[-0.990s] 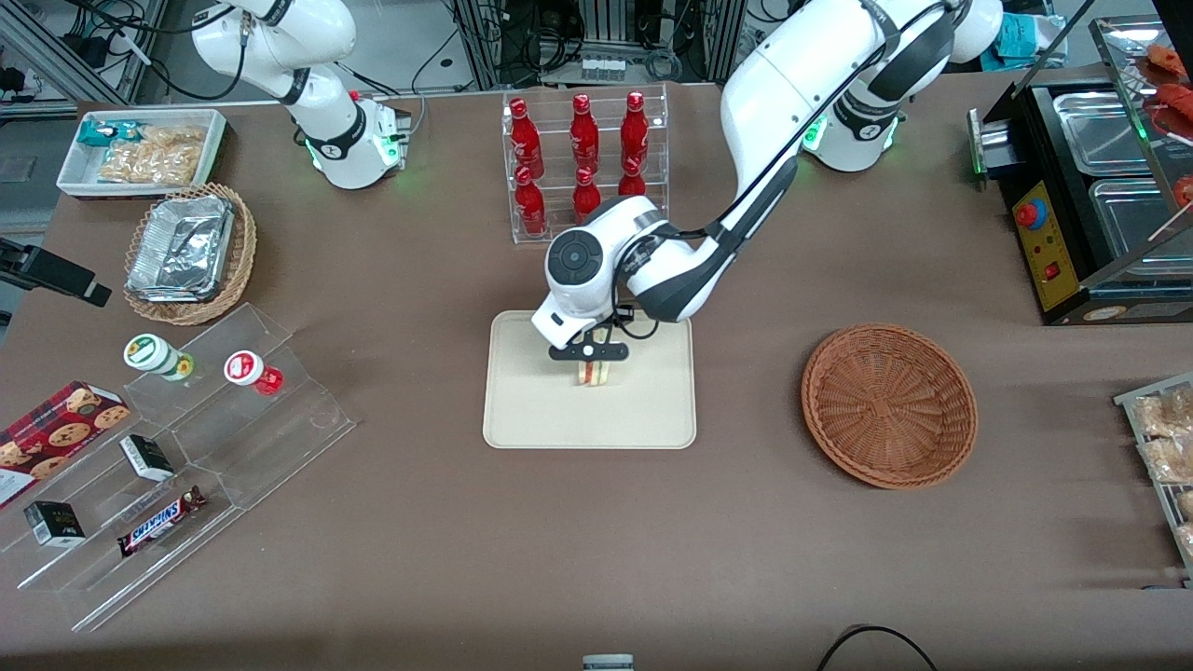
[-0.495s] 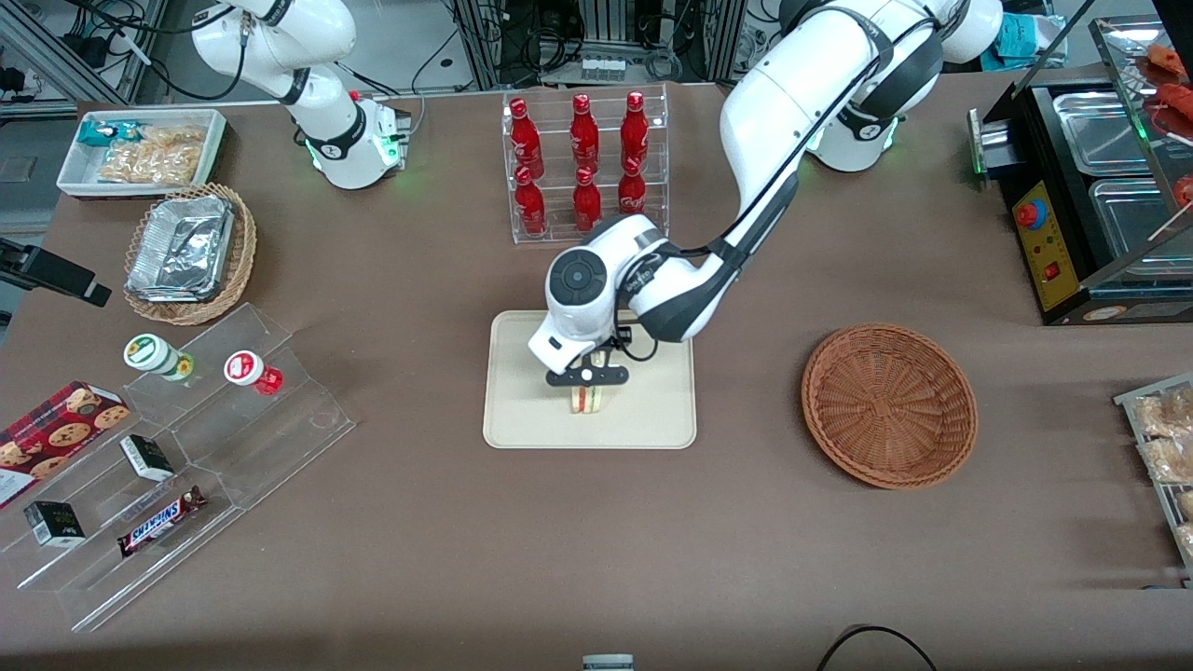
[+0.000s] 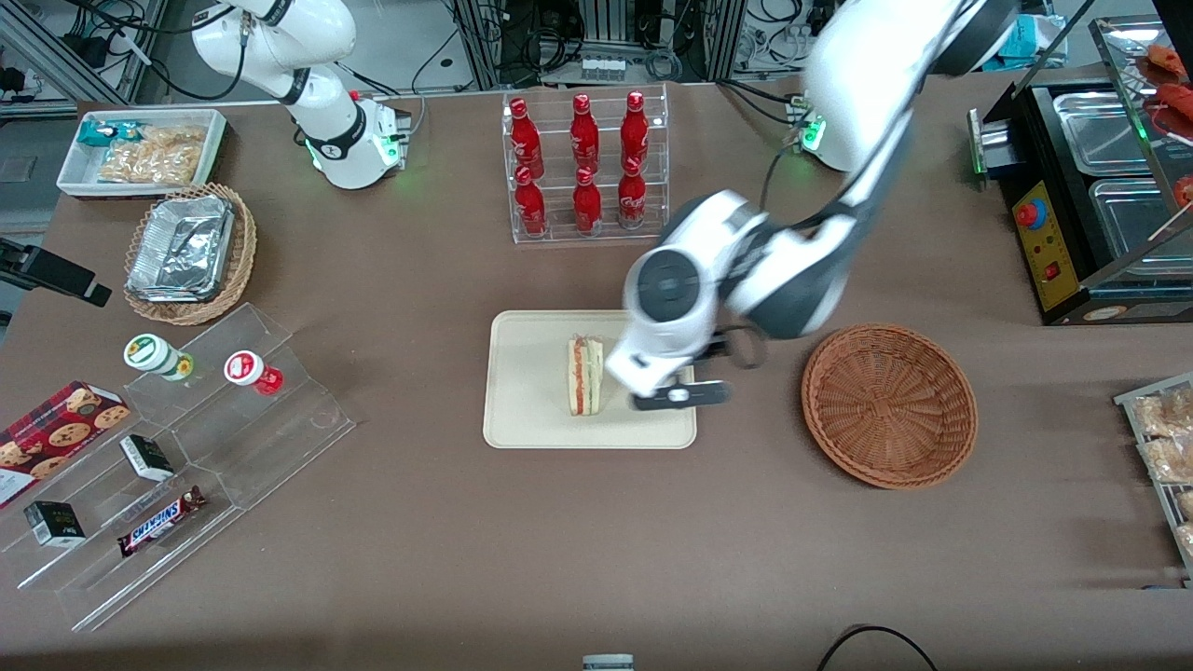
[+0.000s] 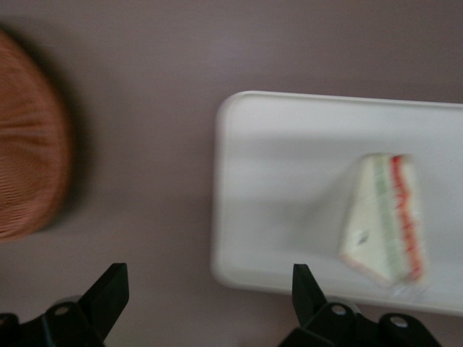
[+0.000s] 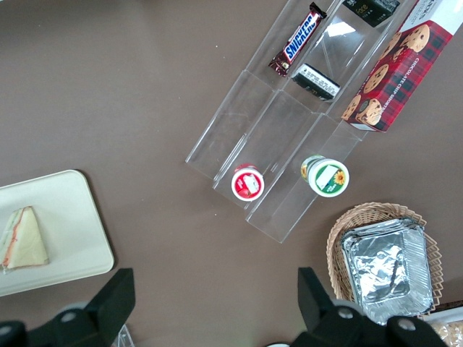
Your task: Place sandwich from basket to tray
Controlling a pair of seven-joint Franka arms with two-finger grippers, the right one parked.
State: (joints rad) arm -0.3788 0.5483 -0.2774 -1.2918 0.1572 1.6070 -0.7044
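Matt cream plastic tray (image 3: 531, 419), rough woven wicker basket (image 3: 889, 405), end effector (image 4: 206, 293) of black plastic.

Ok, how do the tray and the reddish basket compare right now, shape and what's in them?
The tray is flat, rectangular and cream; the basket is round, woven and reddish-brown. The tray holds the sandwich, lying on it; the basket holds nothing. The open gripper hangs over the tray's edge nearest the basket, holding nothing. Both rest on the brown table.

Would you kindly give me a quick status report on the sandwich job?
Gripper open, empty, above the tray's edge nearest the basket. Sandwich lying on tray, released. Basket empty. Nothing in the way.
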